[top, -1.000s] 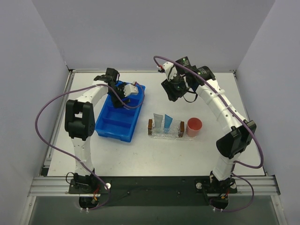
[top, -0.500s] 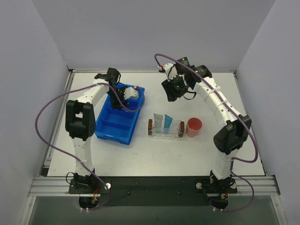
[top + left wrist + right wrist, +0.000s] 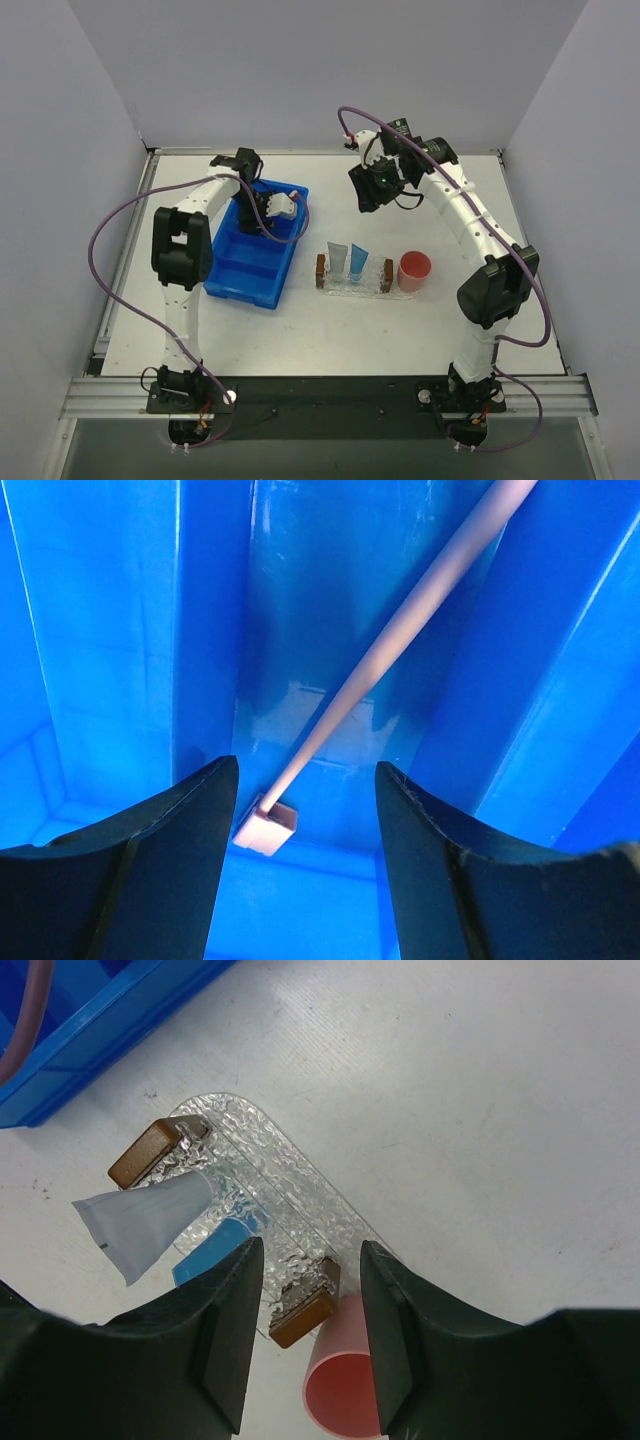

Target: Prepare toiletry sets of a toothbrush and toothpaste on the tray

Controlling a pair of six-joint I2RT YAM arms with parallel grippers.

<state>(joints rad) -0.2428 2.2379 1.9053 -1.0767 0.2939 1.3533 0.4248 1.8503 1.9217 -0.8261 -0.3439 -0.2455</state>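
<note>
Now | blue bin [image 3: 240, 272]: toothbrush [image 3: 400, 640], left claw [image 3: 305, 770] wide around it | tray [image 3: 255, 1150]: two toothpaste [image 3: 145, 1222] tubes | right claw [image 3: 308, 1250] part open

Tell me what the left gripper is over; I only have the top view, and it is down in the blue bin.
Observer: The toothbrush. It slants across the bin, its squared end between the left gripper's open fingers, untouched.
Operator: Is the right gripper holding anything?
Observer: No. The right gripper is open and empty, with the tray in sight below it.
Operator: How do the tubes sit?
Observer: The grey tube's narrow end rests on the tray by a brown block; its flat end overhangs the edge.
</note>
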